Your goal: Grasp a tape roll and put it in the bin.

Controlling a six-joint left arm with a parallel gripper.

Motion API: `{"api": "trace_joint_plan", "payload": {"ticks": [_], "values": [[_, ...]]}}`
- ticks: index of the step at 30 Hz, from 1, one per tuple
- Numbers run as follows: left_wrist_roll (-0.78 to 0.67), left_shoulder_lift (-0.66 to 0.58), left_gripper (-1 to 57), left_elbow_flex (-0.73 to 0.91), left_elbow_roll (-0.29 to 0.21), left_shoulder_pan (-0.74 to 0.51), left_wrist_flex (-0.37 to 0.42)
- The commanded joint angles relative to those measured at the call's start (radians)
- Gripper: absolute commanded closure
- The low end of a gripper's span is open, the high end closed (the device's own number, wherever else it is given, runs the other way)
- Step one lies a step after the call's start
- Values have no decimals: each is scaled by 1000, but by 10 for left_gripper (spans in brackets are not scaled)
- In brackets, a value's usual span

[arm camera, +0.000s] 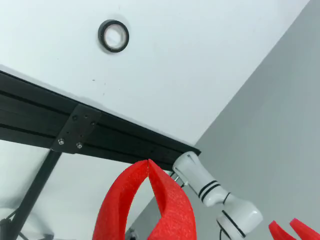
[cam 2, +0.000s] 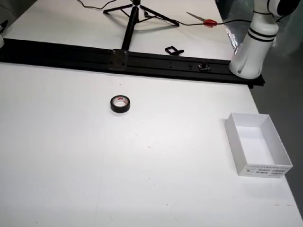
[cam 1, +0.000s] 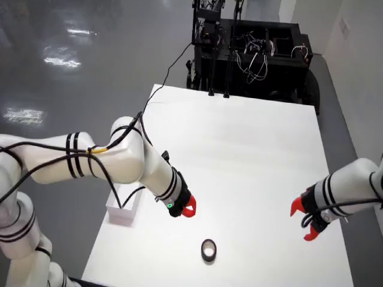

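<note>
The white table (cam 1: 251, 155) stood on a glossy grey floor, with a black equipment rack behind its far edge in the view from above. From my station I saw a single black tape roll (cam 1: 208, 250) lying flat on the tabletop near the front edge in that view, alone and touching nothing. The white bin (cam 2: 258, 150), a small open box, sat at the table's left edge in the view from above, partly hidden by the working arm; in the fixed view across the table it stood well apart from the roll, over to the right. The working gripper (cam 1: 187, 207) hung above the table between the bin and the roll, apart from both. In the view that rides on the gripper, its red fingers (arm camera: 165, 205) met at their tips, so the claw was closed and held nothing, while the roll showed far off at the top. A second arm with red fingertips (cam 1: 304, 220) waited at the right side in the view from above.
</note>
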Motion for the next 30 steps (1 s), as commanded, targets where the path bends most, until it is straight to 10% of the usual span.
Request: {"api": "trace_joint_plan", "payload": {"ticks": [1, 17, 30], "values": [[-216, 213, 570, -127, 5, -46, -107], [-305, 219, 565, -115, 40, -32, -140], [-646, 344, 372, -43, 52, 35, -170]]}}
